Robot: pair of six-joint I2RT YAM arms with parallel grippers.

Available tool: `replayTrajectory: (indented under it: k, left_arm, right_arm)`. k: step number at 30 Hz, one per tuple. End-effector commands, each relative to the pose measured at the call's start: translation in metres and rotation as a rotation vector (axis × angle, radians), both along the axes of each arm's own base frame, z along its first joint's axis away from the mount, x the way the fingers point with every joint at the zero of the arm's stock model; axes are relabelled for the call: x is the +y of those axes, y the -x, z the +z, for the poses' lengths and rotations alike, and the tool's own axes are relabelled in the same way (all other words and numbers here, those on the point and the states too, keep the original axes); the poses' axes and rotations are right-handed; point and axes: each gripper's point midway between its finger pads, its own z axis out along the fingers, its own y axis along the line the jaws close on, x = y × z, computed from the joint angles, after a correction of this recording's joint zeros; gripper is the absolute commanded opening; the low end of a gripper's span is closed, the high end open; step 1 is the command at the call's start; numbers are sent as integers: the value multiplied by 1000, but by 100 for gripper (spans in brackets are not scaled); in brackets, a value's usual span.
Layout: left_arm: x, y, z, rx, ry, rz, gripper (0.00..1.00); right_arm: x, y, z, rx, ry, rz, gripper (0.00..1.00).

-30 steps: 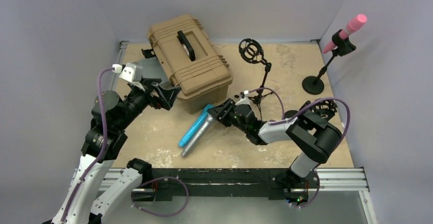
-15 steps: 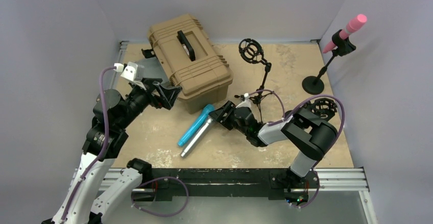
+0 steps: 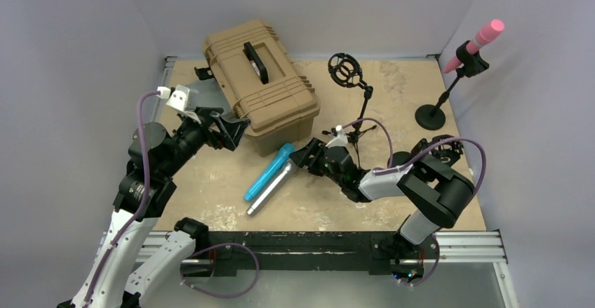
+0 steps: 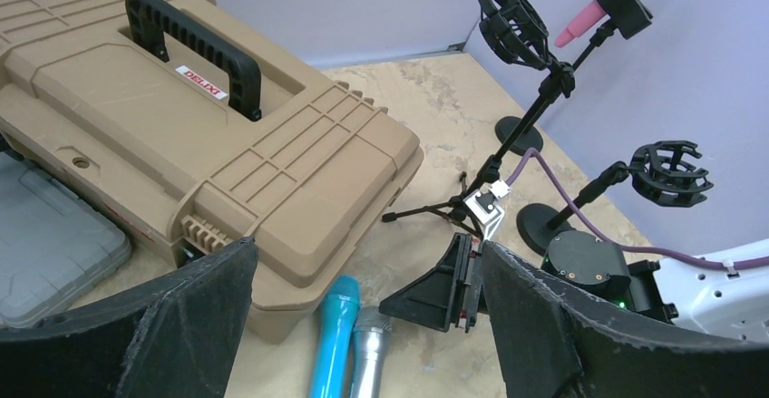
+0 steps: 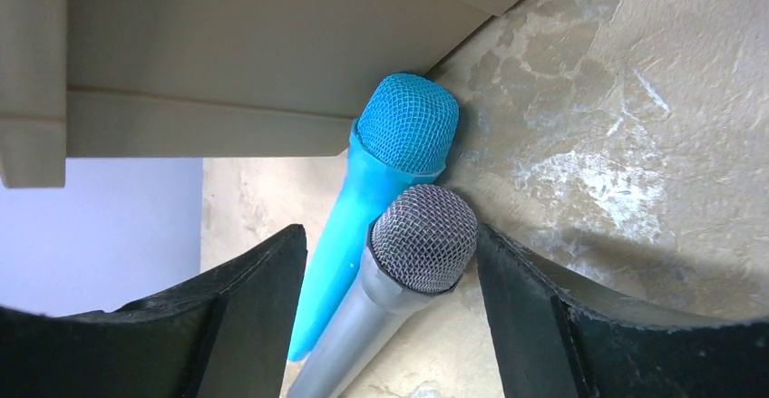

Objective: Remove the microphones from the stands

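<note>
Right wrist view: what is framed by the jaws of the right gripper (image 5: 390, 239)?

— A silver microphone (image 5: 423, 237) is seen lying on the table (image 5: 589, 99). Its mesh head is set between the widely spread jaws and is not gripped. A blue microphone (image 5: 403, 135) is laid just beyond it, against the tan case (image 5: 227, 44).

And the left gripper (image 3: 235, 131)?

— Its jaws are also spread wide, and nothing is held between them.

Where is the stand's microphone found?

— A pink microphone (image 3: 484, 38) is clipped in its stand (image 3: 440, 101), well apart from both pairs of jaws.
</note>
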Motion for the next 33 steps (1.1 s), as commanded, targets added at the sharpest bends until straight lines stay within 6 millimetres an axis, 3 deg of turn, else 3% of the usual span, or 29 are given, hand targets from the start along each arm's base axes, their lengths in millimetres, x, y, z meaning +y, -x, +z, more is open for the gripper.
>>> replayTrajectory:
  k: [1,7,10,13,17,21,24,28,33]
  left_arm:
    - [-5,2,17,-39,23,-24,90]
    - [-11,1,14,-18,24,-55,92]
    - [-23,2,12,-8,24,-124,100]
    - [-33,0,7,21,24,-177,100]
    - [-48,-3,-5,65,34,-227,100]
    - [-93,9,-29,139,0,-362,97]
    - [-131,19,-62,211,-51,-424,97]
    - [-171,24,-94,257,-47,-430,97]
    - [-222,10,-107,274,-8,-425,100]
  right_arm:
    - [-6,2,16,-138,86,66,68]
    - [-8,5,46,-321,267,208,69]
    - [-9,10,71,-417,329,284,67]
    - [-20,22,121,-557,302,298,67]
    - [-58,28,189,-664,300,170,67]
    - [-97,35,252,-726,299,35,66]
    - [-126,41,285,-750,311,-55,66]
    - [-160,47,303,-744,357,-150,65]
    - [-182,58,312,-745,294,-224,65]
